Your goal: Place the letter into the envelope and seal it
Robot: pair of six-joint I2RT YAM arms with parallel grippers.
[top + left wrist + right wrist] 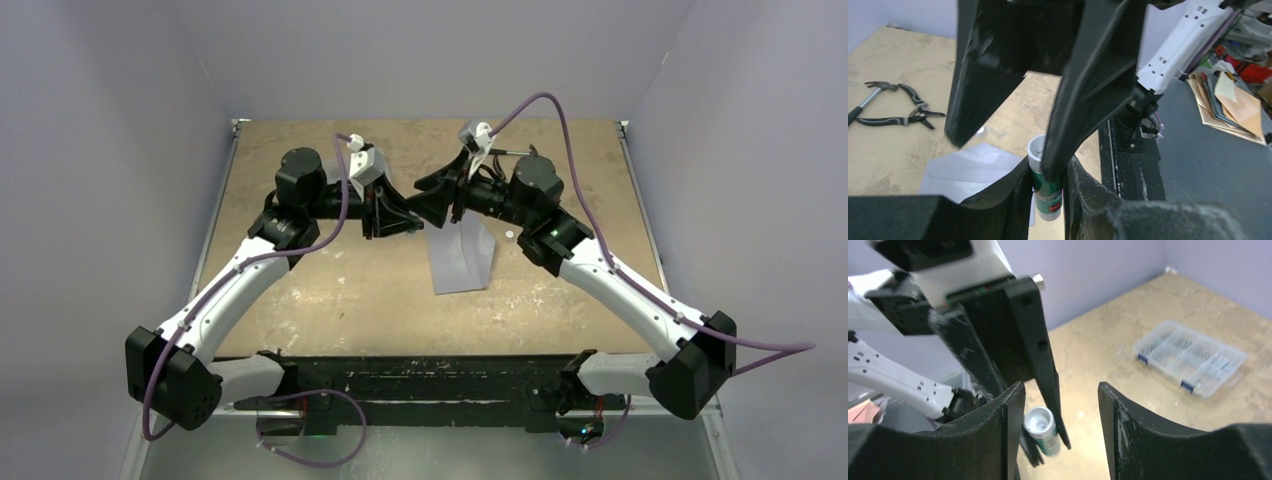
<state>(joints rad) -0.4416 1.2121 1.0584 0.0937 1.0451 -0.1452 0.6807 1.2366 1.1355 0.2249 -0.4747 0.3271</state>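
Envelope (462,262) lies flat, dead centre in the top view. Letter? (Jo)

Not in view. Could be inside already, can't tell. Flap end is mostly in view from above. (Max)

Go left to right. (Jo)

Left gripper (1047,172): clamped on glue stick (1048,200), white end uppermost. Right gripper (1060,390): jaws spread wide, nothing held, straddling the stick's top. One finger looks right against it, the other is well apart. Both tips meet about 11 o'clock from the envelope's middle, near its far left corner. (Max)

Risk? (Jo)

Off-centre close. The near finger lands first and levers the stick sideways out of the left clamp. It drops on the envelope and smears glue in the wrong place. Fingers of both arms are interleaved tight, so a small yaw error means finger-on-finger contact. (Max)

And sealing with no letter confirmed. (Jo)

Yes, check before glue touches the flap. Hammer (875,87) and pliers (913,114), 9 o'clock in the left wrist view, are well apart. No concern. (Max)
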